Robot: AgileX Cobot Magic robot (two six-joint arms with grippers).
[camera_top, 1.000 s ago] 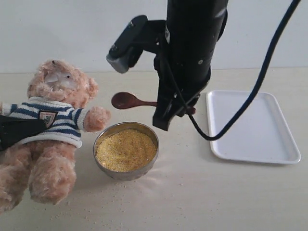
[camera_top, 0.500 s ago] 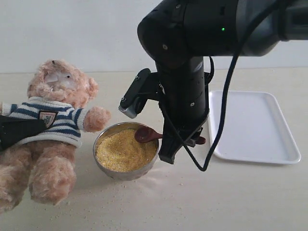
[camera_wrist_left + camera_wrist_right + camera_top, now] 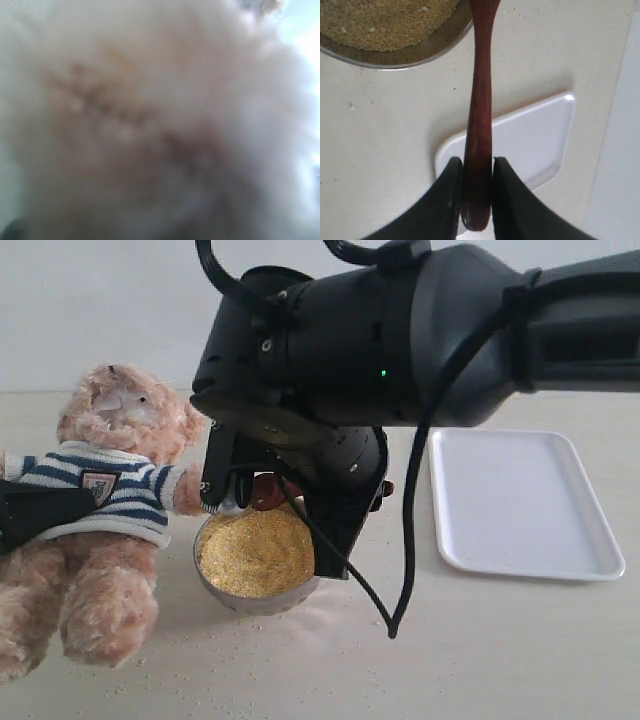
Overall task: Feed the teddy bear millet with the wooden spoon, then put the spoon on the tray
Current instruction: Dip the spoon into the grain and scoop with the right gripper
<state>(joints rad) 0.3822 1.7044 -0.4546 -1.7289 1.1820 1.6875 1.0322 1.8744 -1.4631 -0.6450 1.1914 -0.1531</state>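
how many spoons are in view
1. The wooden spoon is clamped in the right gripper, its far end over the millet bowl. The arm blocks part of the table, so another could be hidden.

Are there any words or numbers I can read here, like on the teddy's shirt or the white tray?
No text can be read anywhere in these pictures.
The crest badge on the teddy bear: too small to read, so I cannot tell if it holds letters.
The tray, the metal bowl and the wooden spoon: no markings show.
The left wrist view: only blurred fur.
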